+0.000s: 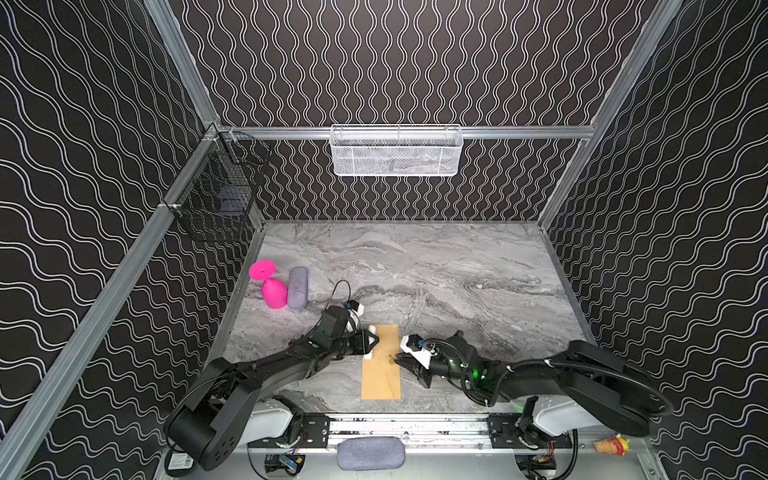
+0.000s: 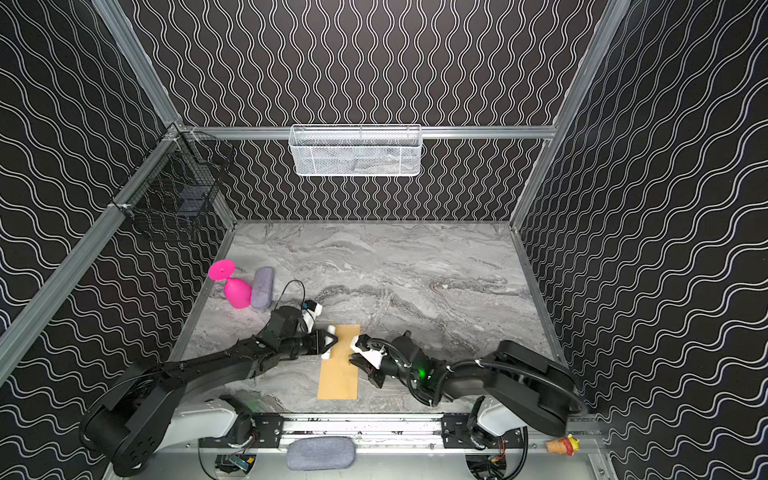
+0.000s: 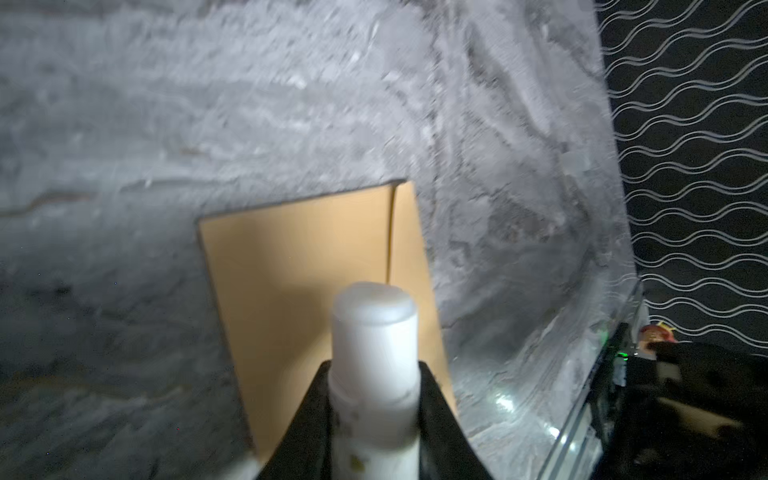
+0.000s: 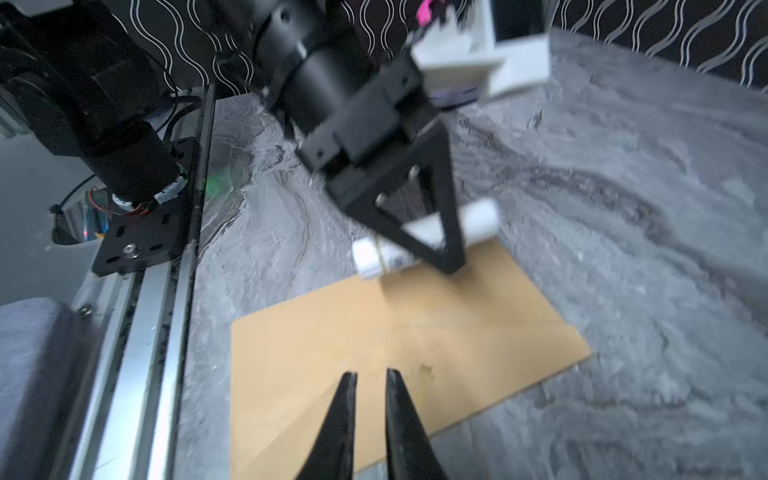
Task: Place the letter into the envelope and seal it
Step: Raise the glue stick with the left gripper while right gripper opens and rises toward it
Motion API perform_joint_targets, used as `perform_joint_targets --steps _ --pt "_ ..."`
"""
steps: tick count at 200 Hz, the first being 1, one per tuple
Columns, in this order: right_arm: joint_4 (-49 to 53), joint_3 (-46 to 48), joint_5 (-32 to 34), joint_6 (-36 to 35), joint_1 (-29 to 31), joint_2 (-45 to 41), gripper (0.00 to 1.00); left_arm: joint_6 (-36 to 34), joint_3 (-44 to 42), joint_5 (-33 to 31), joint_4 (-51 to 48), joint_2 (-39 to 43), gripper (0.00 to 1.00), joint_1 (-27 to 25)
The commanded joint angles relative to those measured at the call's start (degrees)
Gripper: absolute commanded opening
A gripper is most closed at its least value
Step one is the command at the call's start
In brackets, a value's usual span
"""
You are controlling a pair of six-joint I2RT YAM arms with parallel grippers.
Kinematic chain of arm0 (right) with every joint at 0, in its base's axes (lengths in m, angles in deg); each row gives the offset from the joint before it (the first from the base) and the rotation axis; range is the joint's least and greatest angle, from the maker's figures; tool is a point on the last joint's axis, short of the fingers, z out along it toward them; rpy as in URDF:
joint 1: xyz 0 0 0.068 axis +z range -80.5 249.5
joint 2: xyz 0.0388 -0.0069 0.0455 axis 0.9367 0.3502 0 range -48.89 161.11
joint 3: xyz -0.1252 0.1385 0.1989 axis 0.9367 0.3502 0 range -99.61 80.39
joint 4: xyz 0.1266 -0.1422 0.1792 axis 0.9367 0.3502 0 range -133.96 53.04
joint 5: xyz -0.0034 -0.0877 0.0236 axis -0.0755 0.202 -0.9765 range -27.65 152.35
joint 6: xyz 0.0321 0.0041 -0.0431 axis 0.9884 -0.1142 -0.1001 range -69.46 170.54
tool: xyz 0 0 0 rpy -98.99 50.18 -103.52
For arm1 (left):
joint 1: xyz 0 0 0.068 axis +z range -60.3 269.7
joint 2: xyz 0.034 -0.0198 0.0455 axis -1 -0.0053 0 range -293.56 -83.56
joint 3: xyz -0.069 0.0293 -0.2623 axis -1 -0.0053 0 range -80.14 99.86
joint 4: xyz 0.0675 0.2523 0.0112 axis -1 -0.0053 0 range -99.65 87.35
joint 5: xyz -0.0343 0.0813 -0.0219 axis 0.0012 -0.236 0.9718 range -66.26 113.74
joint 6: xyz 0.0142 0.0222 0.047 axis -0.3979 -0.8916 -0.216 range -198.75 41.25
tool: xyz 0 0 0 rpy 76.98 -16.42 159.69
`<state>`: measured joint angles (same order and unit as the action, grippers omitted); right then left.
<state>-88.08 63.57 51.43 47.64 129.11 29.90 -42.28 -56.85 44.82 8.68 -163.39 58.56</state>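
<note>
The grey marble table is occupied near its front edge by the envelope, laid flat; through the blur, its flap appears folded down. A white tube is clamped in the left gripper at the envelope's left edge. The right gripper is held over the envelope's right edge, its jaws parted by a narrow gap with nothing between them.
</note>
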Motion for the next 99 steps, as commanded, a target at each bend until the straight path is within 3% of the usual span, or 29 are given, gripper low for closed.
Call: perform_joint_targets --steps 1,26,56,78,99 --pt "8.6 0.2 5.8 10.5 0.3 -6.2 0.27 -2.4 1.8 0.6 -0.1 2.9 0.0 -0.6" --pt "12.4 0.7 10.2 22.0 0.2 -13.3 0.32 -0.5 2.4 2.1 2.1 6.9 0.0 -0.9" --pt "30.4 -7.7 9.4 27.7 0.1 -23.4 0.37 -1.5 7.3 5.0 4.3 10.4 0.0 -2.2" --pt "28.2 -6.7 5.8 34.4 0.0 -31.7 0.41 -1.8 11.8 6.5 3.8 12.4 0.0 -4.1" --pt "20.6 -1.8 2.8 38.5 0.0 -38.9 0.52 1.5 11.1 11.0 11.7 14.0 0.0 -4.3"
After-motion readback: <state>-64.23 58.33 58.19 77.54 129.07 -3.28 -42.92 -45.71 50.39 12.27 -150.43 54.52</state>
